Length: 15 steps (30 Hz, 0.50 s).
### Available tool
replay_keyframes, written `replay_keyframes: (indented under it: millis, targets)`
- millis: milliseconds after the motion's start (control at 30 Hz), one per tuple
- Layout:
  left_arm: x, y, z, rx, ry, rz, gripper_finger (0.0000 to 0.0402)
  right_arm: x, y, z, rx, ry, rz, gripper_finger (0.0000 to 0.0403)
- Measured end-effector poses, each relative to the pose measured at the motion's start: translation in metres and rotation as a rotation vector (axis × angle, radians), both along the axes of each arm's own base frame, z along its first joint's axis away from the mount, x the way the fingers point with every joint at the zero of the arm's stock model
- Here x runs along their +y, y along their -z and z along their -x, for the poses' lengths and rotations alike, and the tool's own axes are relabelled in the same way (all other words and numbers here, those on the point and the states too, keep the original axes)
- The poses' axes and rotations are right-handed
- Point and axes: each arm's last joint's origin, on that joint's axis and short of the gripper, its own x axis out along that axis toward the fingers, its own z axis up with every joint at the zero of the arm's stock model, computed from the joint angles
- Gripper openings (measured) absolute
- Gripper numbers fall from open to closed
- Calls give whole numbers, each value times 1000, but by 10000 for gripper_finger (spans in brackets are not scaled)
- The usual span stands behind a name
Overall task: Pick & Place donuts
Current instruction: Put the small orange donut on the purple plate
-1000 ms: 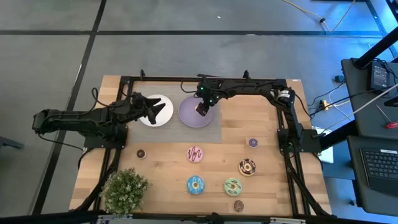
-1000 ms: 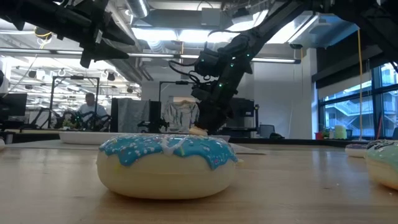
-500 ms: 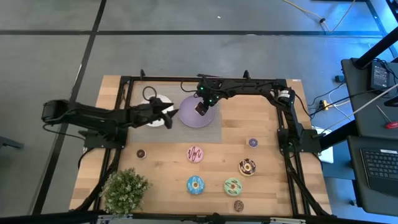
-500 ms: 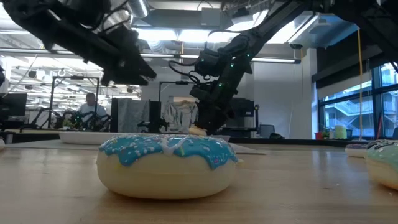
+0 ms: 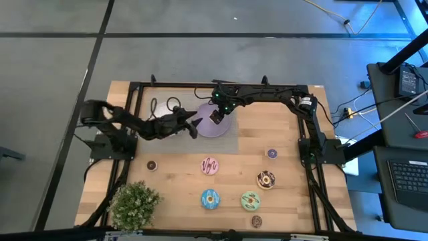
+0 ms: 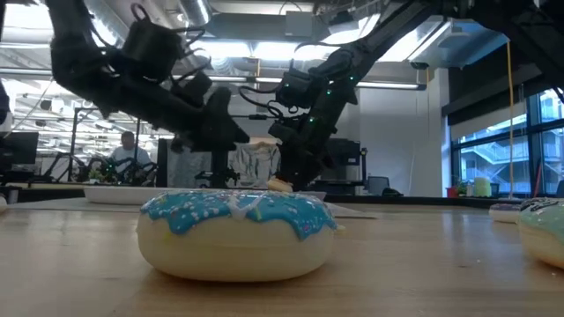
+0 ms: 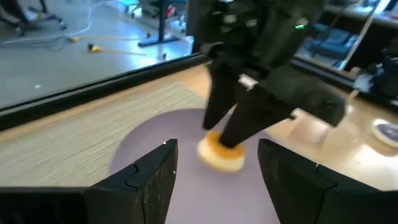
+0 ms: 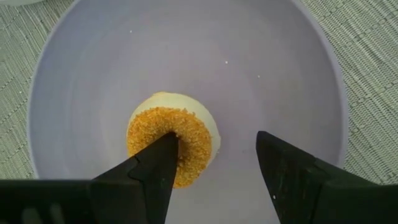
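Two grippers meet over the lilac plate [image 5: 215, 124]. The right gripper [image 8: 217, 163] hangs above it with fingers spread wide, and the orange mini donut [image 8: 172, 138] lies flat on the plate beneath them, iced face and hole upward. The left gripper [image 5: 192, 127], also spread and empty, sits at the plate's rim facing that donut. Its arm hides much of the white plate [image 5: 162, 110]. Pink [image 5: 210, 165], blue [image 5: 210, 198], green [image 5: 251, 199] and chocolate donuts [image 5: 265, 179] lie flat, well apart.
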Motion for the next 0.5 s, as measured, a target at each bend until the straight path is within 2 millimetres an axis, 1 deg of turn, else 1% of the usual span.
replay_keyframes:
  millis: [100, 167, 300, 500]
  targets:
    - [2, 8, -14, 63, 18, -59, 219, 0, 0, 0, -1, 10, -5, 218]
    - [4, 14, -23, 93, 19, -63, 219, 0, 0, 0, -1, 10, -5, 218]
    - [7, 21, -40, 104, 19, -66, 219, 0, 0, 0, -1, 10, -6, 218]
    - [11, 30, -55, 124, 15, -63, 219, 0, 0, 0, -1, 10, -7, 218]
